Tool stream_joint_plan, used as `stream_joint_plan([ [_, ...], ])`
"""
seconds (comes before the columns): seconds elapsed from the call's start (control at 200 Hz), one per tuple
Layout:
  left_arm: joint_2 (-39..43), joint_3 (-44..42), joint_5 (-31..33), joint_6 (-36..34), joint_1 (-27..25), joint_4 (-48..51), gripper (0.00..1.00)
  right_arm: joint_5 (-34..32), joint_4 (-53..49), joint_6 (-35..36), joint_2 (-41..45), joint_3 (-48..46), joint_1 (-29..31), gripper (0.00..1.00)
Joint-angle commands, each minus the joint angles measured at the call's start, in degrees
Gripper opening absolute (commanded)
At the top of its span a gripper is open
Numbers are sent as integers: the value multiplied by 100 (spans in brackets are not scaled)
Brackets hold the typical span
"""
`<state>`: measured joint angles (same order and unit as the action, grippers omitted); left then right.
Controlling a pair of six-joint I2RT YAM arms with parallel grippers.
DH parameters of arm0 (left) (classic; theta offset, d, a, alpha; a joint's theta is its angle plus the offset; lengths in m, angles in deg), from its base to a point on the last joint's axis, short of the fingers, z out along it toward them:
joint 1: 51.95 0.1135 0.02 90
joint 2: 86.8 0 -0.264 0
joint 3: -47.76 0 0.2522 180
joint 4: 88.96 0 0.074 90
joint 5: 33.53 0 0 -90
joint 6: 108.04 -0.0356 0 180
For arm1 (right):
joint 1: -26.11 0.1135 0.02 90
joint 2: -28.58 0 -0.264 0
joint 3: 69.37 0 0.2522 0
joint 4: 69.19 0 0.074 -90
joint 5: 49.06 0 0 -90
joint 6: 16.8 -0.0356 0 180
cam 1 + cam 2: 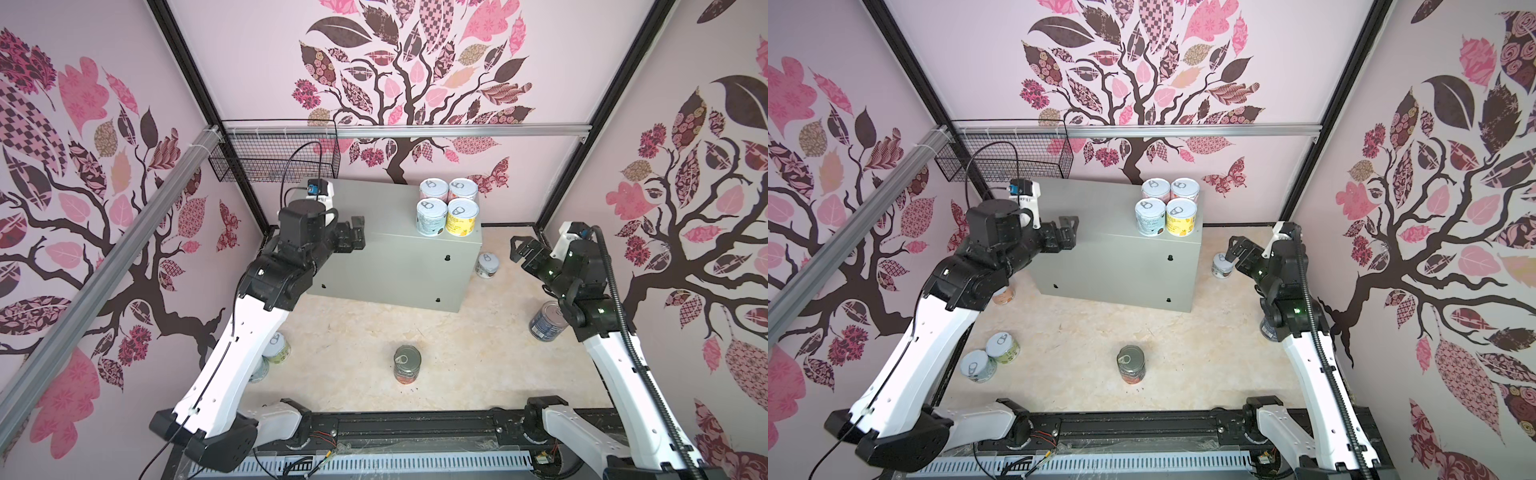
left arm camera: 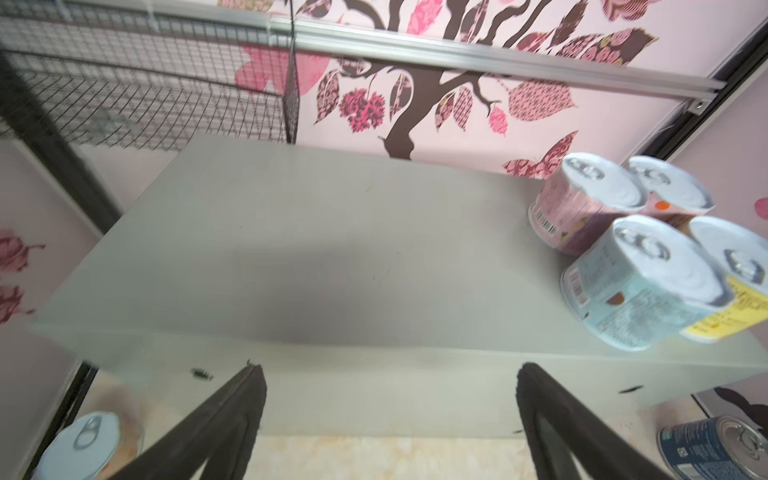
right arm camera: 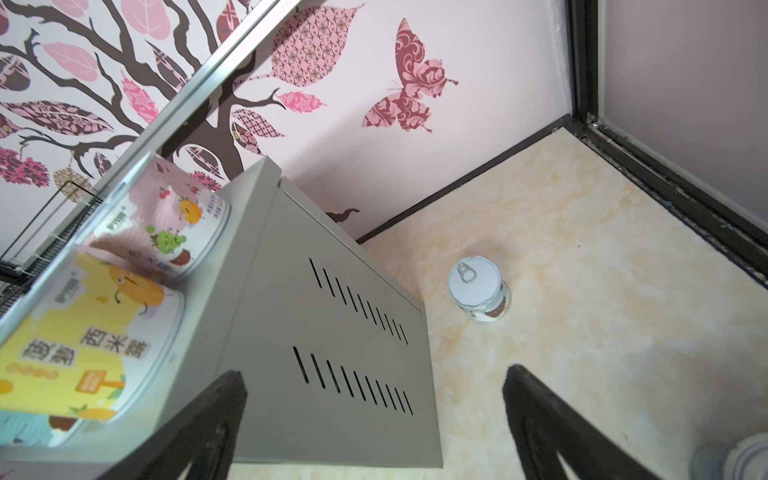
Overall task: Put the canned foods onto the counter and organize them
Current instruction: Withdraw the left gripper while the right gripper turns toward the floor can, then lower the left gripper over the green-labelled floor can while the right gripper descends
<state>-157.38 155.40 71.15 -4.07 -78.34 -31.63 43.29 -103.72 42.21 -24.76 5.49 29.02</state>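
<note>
The grey counter (image 1: 390, 232) stands at the back of the floor. On its right end a tight block of cans stands upright: two pink (image 1: 434, 190) behind, a pale blue (image 1: 431, 216) and a yellow (image 1: 461, 216) in front. My left gripper (image 1: 354, 233) hovers open and empty over the counter's left front edge (image 2: 386, 374). My right gripper (image 1: 524, 251) is open and empty to the right of the counter, above a short white-lidded can (image 3: 478, 289) on the floor. Also on the floor stand a reddish tall can (image 1: 407, 365), a dark blue tall can (image 1: 546, 322), a green can (image 1: 1003, 348), a pale blue can (image 1: 978, 365) and an orange can (image 1: 1004, 296).
A black wire basket (image 1: 274, 153) hangs on the back wall above the counter's left end. Aluminium rails run along the back and left walls. The left arm covers the floor cans at the left in a top view.
</note>
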Motion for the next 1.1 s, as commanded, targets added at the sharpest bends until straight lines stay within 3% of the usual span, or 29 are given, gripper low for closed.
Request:
stream_joint_plan([
  [0.0,376,-686,573,185,-1,271,98,97,-319,202,319,-264,19,100],
  [0.13,935,-1518,692,436,-6,348,98,337,-365,185,701,-819,21,100],
  [0.23,1197,-2054,1175,901,5,556,98,540,-401,101,979,-1221,22,100],
  [0.565,1130,-3317,2214,2593,126,1217,98,877,-304,-238,1724,-2635,336,100],
  [0.675,1262,-3836,1909,3018,633,1079,98,558,-78,-432,1738,-3074,879,100],
  [0.87,969,-4484,935,3533,2098,944,98,397,423,-637,1378,-3552,1516,100],
  [1.095,341,-4633,1235,3870,2349,649,98,504,742,-572,1169,-3958,1545,100],
])
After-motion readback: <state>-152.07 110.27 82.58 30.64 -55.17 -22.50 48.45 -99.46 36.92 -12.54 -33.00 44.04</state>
